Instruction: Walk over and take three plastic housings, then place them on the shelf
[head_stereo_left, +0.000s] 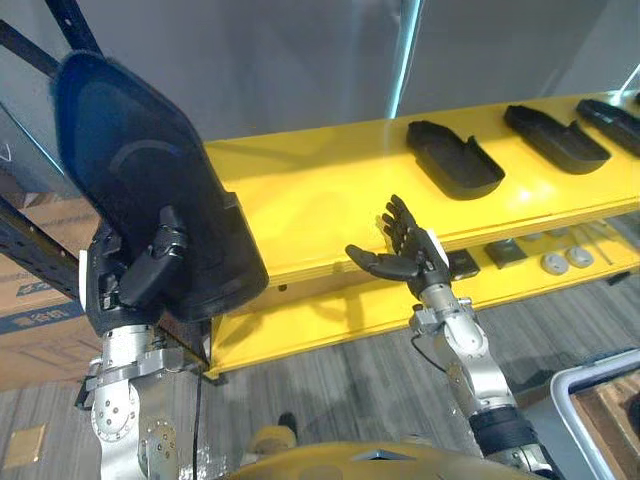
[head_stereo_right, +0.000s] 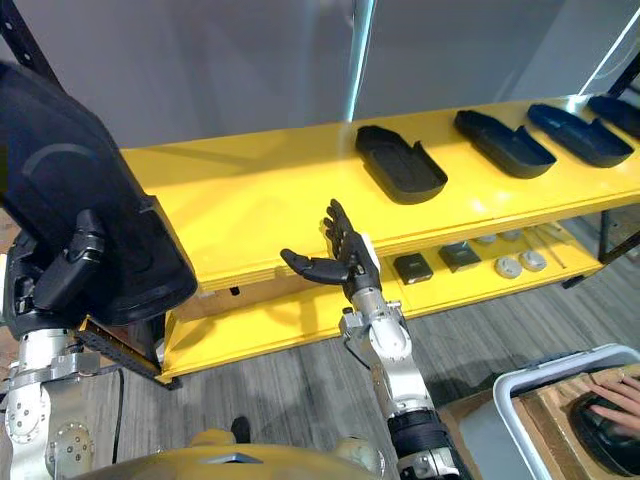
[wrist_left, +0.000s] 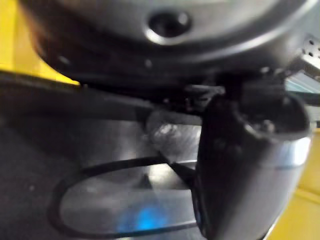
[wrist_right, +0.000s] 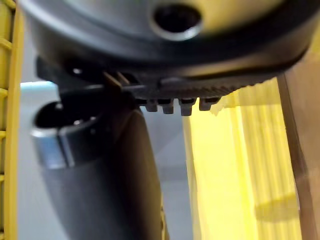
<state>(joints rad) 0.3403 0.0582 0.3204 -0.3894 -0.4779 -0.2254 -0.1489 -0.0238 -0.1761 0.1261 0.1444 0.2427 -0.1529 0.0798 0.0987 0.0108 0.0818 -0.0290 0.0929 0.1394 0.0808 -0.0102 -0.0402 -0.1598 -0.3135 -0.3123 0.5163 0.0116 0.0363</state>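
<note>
The large black plastic housing, gripped at its lower end by the left hand with thumb and fingers curled round it beside the yellow shelf, could tip free or strike the rim, since the right hand hangs open-fingered, apart from it.

Warehouse-like workshop: yellow shelf rack beside cardboard boxes

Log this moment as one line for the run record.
left hand: shut on black plastic housing, held up | right hand: open, empty, before edge of yellow shelf | other housings: lying on shelf top
</note>
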